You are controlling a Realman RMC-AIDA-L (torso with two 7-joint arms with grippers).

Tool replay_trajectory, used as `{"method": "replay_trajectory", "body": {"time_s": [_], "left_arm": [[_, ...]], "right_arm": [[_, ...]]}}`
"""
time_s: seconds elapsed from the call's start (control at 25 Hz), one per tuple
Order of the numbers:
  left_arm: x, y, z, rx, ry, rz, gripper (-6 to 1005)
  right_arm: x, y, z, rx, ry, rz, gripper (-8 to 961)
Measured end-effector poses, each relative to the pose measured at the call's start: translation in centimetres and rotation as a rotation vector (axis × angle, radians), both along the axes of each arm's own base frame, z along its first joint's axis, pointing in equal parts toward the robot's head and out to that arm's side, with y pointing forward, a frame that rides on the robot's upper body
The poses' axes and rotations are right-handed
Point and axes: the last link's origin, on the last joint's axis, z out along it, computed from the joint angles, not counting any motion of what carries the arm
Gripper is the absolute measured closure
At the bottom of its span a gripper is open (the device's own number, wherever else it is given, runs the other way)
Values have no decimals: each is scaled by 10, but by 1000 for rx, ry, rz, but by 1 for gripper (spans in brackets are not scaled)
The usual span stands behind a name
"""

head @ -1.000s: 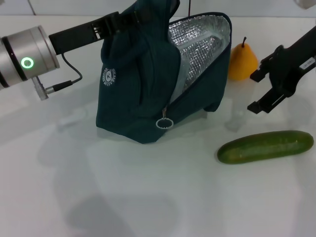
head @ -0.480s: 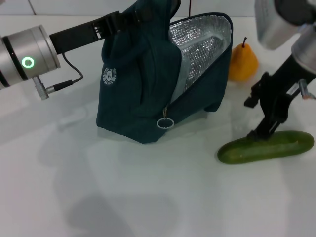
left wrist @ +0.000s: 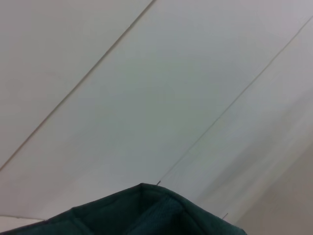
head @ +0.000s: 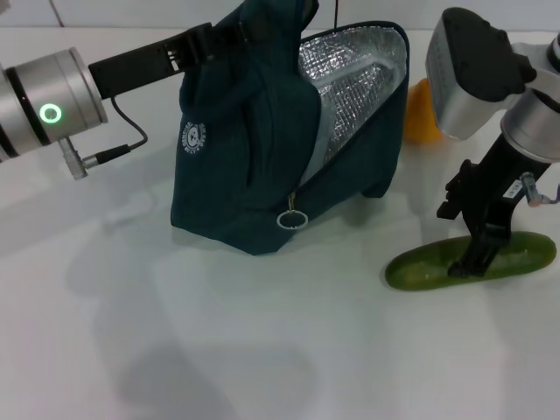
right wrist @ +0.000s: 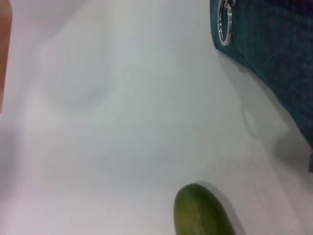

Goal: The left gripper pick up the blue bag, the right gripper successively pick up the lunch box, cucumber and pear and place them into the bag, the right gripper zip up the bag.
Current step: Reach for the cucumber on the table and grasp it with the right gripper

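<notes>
A: We've got a plain white table filling nearly the whole head view, glossy, with soft grey shadows across it.

B: Far edge up top, we see a pale wall behind, one thin vertical seam in it.

A: Left wrist view, we get white panels crossed by thin diagonal seams, and the dark green bag's edge along the bottom. Light is even and diffuse.
</notes>
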Motion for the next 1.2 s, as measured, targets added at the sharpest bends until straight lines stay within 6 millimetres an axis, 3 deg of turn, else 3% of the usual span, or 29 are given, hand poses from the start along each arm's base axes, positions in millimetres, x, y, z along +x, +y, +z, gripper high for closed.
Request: {"method": "replay_trajectory", "body": {"time_s": [1.2], "left_arm": [[-1, 1, 0, 11, 5, 1, 954]], "right_arm": [[8, -6, -25, -25, -51, 56, 126]]}}
